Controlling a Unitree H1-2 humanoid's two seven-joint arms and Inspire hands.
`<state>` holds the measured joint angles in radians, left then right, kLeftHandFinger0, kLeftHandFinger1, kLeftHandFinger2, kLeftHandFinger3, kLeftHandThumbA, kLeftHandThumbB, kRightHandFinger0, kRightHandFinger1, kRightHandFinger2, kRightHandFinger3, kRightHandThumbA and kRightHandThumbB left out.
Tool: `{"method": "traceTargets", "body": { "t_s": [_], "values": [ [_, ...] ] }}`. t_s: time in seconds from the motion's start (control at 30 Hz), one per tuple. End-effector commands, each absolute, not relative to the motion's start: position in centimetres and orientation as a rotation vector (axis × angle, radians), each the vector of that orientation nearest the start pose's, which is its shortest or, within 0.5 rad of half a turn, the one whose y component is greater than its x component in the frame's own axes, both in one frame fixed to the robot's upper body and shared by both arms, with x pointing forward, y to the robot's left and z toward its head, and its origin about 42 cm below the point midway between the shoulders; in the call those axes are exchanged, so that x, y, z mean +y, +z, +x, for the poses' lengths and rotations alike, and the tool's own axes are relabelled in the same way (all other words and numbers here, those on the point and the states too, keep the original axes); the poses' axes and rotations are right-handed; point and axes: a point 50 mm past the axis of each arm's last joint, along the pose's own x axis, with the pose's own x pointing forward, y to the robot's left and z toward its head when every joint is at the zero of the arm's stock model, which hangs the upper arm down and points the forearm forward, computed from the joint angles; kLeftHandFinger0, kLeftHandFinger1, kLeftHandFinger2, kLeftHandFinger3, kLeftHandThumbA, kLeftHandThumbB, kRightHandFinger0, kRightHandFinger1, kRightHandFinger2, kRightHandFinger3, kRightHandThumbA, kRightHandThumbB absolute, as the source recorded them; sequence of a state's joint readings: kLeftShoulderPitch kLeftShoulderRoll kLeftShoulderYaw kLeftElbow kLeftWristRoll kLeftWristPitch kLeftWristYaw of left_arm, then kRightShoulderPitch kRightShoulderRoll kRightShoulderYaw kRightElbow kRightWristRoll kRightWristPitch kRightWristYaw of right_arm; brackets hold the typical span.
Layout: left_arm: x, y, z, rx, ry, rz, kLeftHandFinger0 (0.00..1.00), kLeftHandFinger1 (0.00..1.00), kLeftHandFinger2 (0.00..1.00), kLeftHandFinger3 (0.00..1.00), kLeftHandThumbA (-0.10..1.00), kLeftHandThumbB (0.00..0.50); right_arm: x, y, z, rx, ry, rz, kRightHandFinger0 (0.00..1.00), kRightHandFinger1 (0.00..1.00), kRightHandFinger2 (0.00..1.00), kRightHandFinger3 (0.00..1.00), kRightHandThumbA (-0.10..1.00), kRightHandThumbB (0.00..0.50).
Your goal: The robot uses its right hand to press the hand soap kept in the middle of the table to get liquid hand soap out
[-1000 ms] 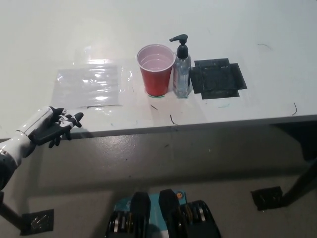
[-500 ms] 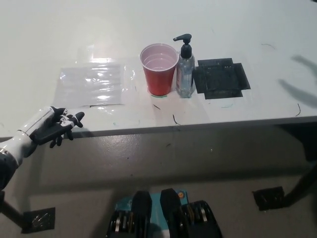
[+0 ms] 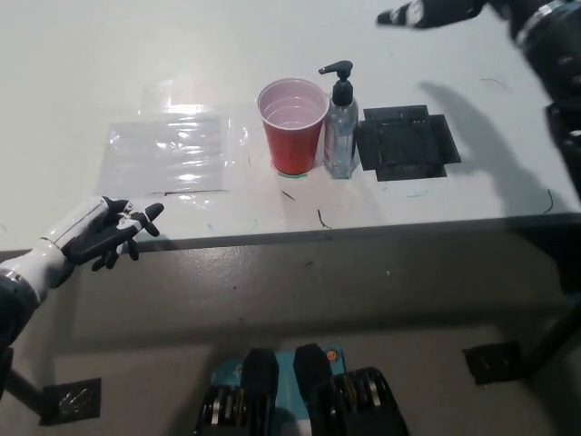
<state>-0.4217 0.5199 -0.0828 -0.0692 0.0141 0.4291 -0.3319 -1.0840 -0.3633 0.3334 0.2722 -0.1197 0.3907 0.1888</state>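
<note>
At mid-bench you have the soap bottle [image 3: 339, 127], upright with its black pump head up and its spout pointing toward the robot's left, over the rim of the red cup [image 3: 292, 126] that stands touching or just beside it; that placing looks meant, so that whatever the pump gives falls into the cup and not onto the bench [image 3: 82, 82]. Just to the other side of the bottle lies a flat black mat [image 3: 405, 143], and well off toward the left a sheet of clear plastic [image 3: 168, 153] lies flat. Your right hand [image 3: 428, 13] is at the top edge of the picture, beyond and to the right of the bottle, well clear of the pump, fingers stretched out and apart, gripping nothing; its arm runs down the right edge and throws a shadow across the mat and the bench beside it. Your left hand [image 3: 107, 233] rests at the bench's near edge, lower left, fingers loosely spread, empty, out of the way of the work. Against half a second ago, the right hand has come into sight, where only a faint blur showed at the right edge before; the bottle, cup and mat sit where they were, and the left hand has barely shifted. By my reckoning the press is not yet begun: you must bring the hand back over the pump head and push straight down.
</note>
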Motion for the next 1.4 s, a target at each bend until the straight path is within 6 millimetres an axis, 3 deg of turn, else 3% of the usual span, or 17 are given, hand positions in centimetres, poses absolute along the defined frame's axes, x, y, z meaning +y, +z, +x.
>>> {"method": "traceTargets", "body": {
  "t_s": [0.0, 0.07, 0.1, 0.13, 0.17, 0.23, 0.37, 0.53, 0.6, 0.73, 0.77, 0.97, 1.03, 1.1, 1.3, 1.37],
  "values": [
    [31.4, 27.4, 40.0, -0.021, -0.309, 0.591, 0.08, 0.12, 0.25, 0.52, 0.77, 0.017, -13.8, 46.3, 51.4, -0.462, 0.341, -0.799, 1.00, 1.00, 1.00, 1.00, 1.00, 0.445],
    [31.3, 27.3, 40.0, -0.026, -0.316, 0.594, 0.07, 0.12, 0.25, 0.52, 0.77, 0.017, -13.3, 45.9, 51.6, -0.453, 0.347, -0.828, 1.00, 1.00, 1.00, 1.00, 1.00, 0.458],
    [31.3, 27.3, 40.0, -0.026, -0.316, 0.597, 0.06, 0.11, 0.25, 0.52, 0.78, 0.029, -12.9, 45.4, 51.7, -0.451, 0.370, -0.837, 1.00, 1.00, 1.00, 1.00, 1.00, 0.385],
    [31.3, 27.3, 40.0, -0.026, -0.313, 0.600, 0.06, 0.11, 0.24, 0.52, 0.78, 0.029, -12.6, 45.2, 51.8, -0.449, 0.383, -0.845, 1.00, 1.00, 1.00, 1.00, 1.00, 0.412],
    [31.3, 27.3, 40.1, -0.028, -0.314, 0.596, 0.05, 0.10, 0.23, 0.50, 0.79, 0.041, -12.0, 44.5, 52.0, -0.469, 0.416, -0.878, 1.00, 1.00, 1.00, 1.00, 1.00, 0.375],
    [31.3, 27.4, 40.1, -0.028, -0.313, 0.604, 0.04, 0.10, 0.23, 0.50, 0.81, 0.042, -11.7, 44.1, 52.2, -0.458, 0.423, -0.888, 1.00, 1.00, 1.00, 1.00, 1.00, 0.382],
    [31.2, 27.6, 40.1, -0.031, -0.324, 0.616, 0.06, 0.12, 0.26, 0.52, 0.84, 0.030, -10.9, 42.0, 53.2, -0.403, 0.448, -0.927, 1.00, 1.00, 1.00, 1.00, 1.00, 0.451],
    [31.2, 27.7, 40.1, -0.032, -0.330, 0.608, 0.05, 0.11, 0.25, 0.53, 0.86, 0.034, -10.5, 40.6, 54.2, -0.379, 0.447, -0.919, 1.00, 1.00, 1.00, 1.00, 1.00, 0.448],
    [31.1, 27.8, 40.1, -0.028, -0.328, 0.593, 0.02, 0.09, 0.23, 0.52, 0.85, 0.034, -10.3, 40.0, 54.6, -0.379, 0.448, -0.919, 1.00, 1.00, 1.00, 1.00, 1.00, 0.468],
    [31.0, 27.9, 40.2, -0.031, -0.338, 0.607, 0.04, 0.10, 0.24, 0.53, 0.90, 0.046, -9.9, 39.5, 54.7, -0.430, 0.436, -0.987, 1.00, 1.00, 1.00, 1.00, 1.00, 0.462],
    [31.0, 27.9, 40.2, -0.030, -0.340, 0.610, 0.04, 0.10, 0.23, 0.52, 0.93, 0.056, -9.4, 39.1, 54.6, -0.434, 0.435, -0.992, 1.00, 1.00, 1.00, 1.00, 1.00, 0.435],
    [30.9, 28.5, 40.3, -0.030, -0.352, 0.614, 0.04, 0.09, 0.23, 0.51, 1.00, 0.071, -8.6, 37.8, 54.6, -0.419, 0.449, -1.051, 1.00, 1.00, 1.00, 1.00, 1.00, 0.500],
    [30.9, 28.7, 40.4, -0.032, -0.355, 0.618, 0.03, 0.08, 0.22, 0.50, 1.00, 0.084, -8.4, 37.8, 54.6, -0.415, 0.441, -1.073, 1.00, 1.00, 1.00, 1.00, 1.00, 0.500],
    [31.0, 28.7, 40.5, -0.033, -0.358, 0.613, 0.02, 0.07, 0.21, 0.50, 1.00, 0.086, -8.0, 38.2, 54.5, -0.431, 0.442, -1.112, 1.00, 1.00, 1.00, 1.00, 1.00, 0.457],
    [30.9, 29.1, 40.8, -0.036, -0.367, 0.627, 0.04, 0.07, 0.20, 0.49, 1.00, 0.097, -7.2, 40.4, 54.2, -0.488, 0.438, -1.151, 1.00, 1.00, 1.00, 1.00, 1.00, 0.419],
    [30.8, 29.2, 40.8, -0.034, -0.371, 0.628, 0.04, 0.07, 0.20, 0.49, 1.00, 0.101, -7.4, 40.2, 54.3, -0.501, 0.442, -1.163, 1.00, 1.00, 1.00, 1.00, 1.00, 0.396]
  ]
}}
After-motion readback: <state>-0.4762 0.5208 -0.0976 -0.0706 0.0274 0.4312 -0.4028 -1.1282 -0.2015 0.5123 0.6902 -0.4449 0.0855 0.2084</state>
